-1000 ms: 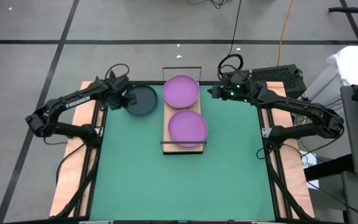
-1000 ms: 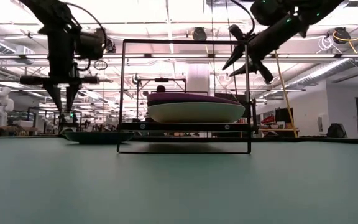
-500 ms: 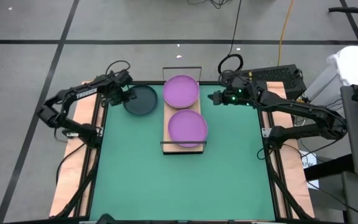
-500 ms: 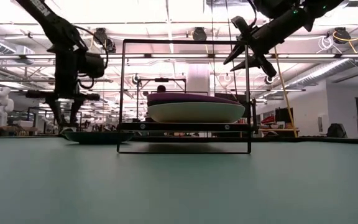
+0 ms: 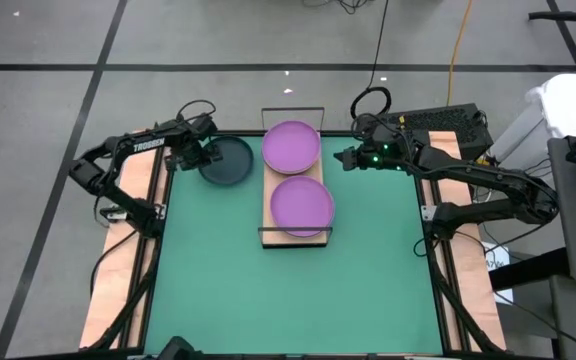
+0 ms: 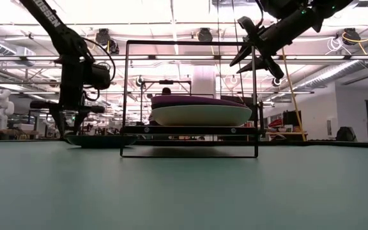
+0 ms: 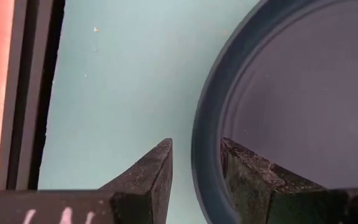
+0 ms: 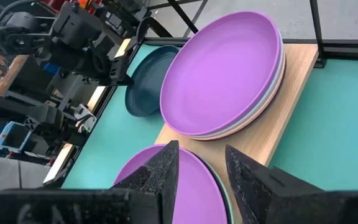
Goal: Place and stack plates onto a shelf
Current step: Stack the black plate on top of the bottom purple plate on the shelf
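High view shows us most of the job done — two stacks of plates sit on the shelf (image 5: 296,235), each topped by a purple plate (image 5: 290,146), the near stack (image 5: 302,203) likewise. One dark grey plate (image 5: 227,160) is left on the table (image 5: 288,290), just beside the shelf's far end. Our left hand (image 7: 194,165) straddles that plate's rim, fingers parted — not yet clamped, we judge. Our right hand (image 8: 201,163) hovers beside the shelf, fingers apart, holding nothing. What is left, we think, is lifting the grey plate onto a stack.
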Action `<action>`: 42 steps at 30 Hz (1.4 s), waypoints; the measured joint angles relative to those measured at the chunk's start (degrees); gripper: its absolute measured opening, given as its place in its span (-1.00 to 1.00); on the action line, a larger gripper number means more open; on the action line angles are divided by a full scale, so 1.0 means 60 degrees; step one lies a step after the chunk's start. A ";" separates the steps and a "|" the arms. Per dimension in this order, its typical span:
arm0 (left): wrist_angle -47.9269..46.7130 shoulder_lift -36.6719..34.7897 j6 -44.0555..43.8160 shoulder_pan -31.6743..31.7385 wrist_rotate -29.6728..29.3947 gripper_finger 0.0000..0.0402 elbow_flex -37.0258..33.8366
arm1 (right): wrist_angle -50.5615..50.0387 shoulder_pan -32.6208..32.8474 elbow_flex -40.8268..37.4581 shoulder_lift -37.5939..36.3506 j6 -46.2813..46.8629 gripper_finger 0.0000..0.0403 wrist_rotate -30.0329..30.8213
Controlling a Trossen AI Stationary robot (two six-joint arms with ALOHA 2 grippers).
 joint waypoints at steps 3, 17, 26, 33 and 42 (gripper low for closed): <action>0.0018 0.0293 0.0007 0.0003 -0.0007 -0.30 0.0000 | 0.0000 -0.0003 0.0000 0.0000 -0.0074 -0.42 0.0004; 0.0532 0.0563 0.0264 -0.0003 0.0187 -0.41 0.0015 | -0.0004 -0.0003 0.0000 0.0004 -0.0287 -0.42 0.0011; 0.0707 0.0318 0.1057 -0.0007 -0.0295 -0.94 0.0022 | 0.0000 -0.0003 0.0000 0.0004 -0.0319 -0.42 0.0178; 0.0638 0.0086 0.1104 -0.0001 -0.0246 -0.95 0.0017 | 0.0000 -0.0006 0.0000 0.0007 -0.0309 -0.42 0.0264; -0.0283 -0.1843 0.0955 0.0000 -0.0353 -0.96 -0.0004 | 0.0007 -0.0006 0.0000 0.0007 -0.0290 -0.42 0.0258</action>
